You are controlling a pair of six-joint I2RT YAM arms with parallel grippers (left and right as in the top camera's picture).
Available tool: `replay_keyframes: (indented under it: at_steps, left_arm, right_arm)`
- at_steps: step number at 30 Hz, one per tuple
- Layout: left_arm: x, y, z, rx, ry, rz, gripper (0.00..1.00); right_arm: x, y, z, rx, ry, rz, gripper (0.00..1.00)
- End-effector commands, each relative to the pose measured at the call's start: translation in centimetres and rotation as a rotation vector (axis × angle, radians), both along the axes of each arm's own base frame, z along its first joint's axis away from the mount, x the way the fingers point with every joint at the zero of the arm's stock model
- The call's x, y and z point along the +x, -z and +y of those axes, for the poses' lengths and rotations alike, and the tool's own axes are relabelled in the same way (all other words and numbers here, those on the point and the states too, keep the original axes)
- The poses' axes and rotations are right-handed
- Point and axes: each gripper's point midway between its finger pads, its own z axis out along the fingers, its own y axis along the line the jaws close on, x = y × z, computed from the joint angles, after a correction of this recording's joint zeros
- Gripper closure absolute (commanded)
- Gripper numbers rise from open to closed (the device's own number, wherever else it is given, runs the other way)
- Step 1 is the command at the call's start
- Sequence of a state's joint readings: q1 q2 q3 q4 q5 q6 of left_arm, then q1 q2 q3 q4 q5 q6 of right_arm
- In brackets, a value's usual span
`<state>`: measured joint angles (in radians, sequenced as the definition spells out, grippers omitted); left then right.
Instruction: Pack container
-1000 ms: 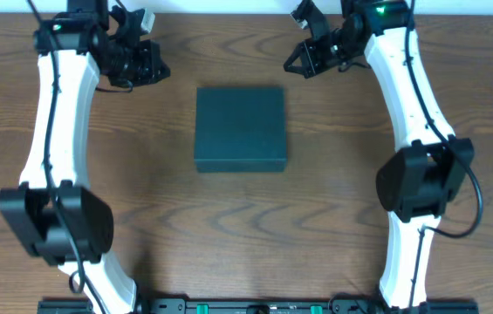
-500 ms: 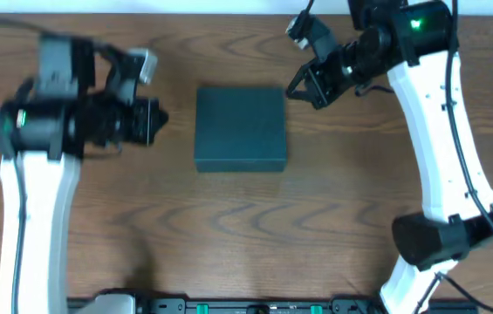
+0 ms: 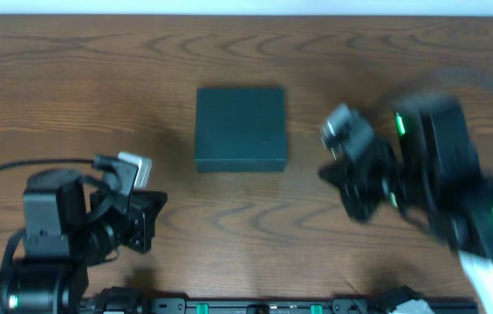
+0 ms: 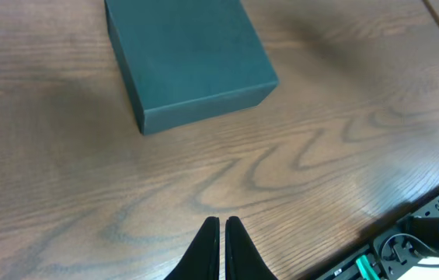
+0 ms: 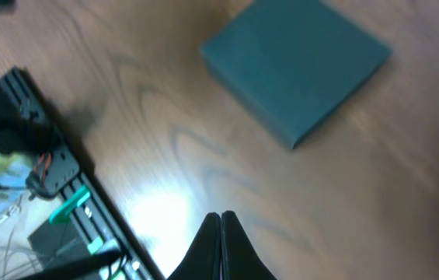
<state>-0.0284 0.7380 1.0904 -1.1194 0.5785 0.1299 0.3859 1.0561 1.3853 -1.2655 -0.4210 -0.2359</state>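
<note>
Wood-grain table (image 3: pixel 403 70) fills every view, and the container (image 3: pixel 240 128) sits closed at its middle, nothing on it or beside it. Half a second ago both arms were up near the far edge, flanking the container; now both have swung back toward the near edge. The left gripper (image 3: pixel 146 218) sits low and left, well apart from the container. The right gripper (image 3: pixel 351 187) is smeared with motion, off the container's near right corner. Both wrist views show the fingers pressed almost together, with only a thin slit between them and nothing held: left (image 4: pixel 221 223), right (image 5: pixel 220 216). The container has not shifted. No goods for packing show anywhere on the table, so the pull-back looks like either a finished pack or a retreat to rest; the frames cannot settle which.
</note>
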Motion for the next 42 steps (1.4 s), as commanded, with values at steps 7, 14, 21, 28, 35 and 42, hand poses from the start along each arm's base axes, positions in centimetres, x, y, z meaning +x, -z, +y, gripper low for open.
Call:
replay_keyframes:
  at_steps: [7, 14, 21, 28, 35, 42]
  left_arm:
    - [-2.4, 1.5, -0.2, -0.015, 0.012, 0.076, 0.94]
    - [-3.6, 4.9, -1.1, -0.046, 0.068, 0.166, 0.94]
    - [-4.3, 9.2, -1.4, -0.074, 0.069, 0.28, 0.93]
    - [-3.2, 9.3, -1.4, -0.185, -0.1, 0.37, 0.05]
    - [-3.0, 9.5, -1.0, -0.208, -0.191, 0.42, 0.05]
    - [-2.6, 10.3, 0.3, -0.14, -0.246, 0.408, 0.05]
  right_arm:
    - [-9.9, 7.8, -2.9, 0.195, 0.149, 0.083, 0.98]
    - [-11.7, 10.3, -3.5, 0.304, 0.263, 0.138, 0.94]
    - [-11.7, 11.7, -3.5, 0.327, 0.352, 0.249, 0.01]
    - [-11.2, 12.2, -4.0, 0.307, 0.386, 0.239, 0.01]
    - [-11.2, 12.2, -4.0, 0.308, 0.386, 0.239, 0.01]
    - [-11.2, 12.2, -4.0, 0.308, 0.385, 0.239, 0.01]
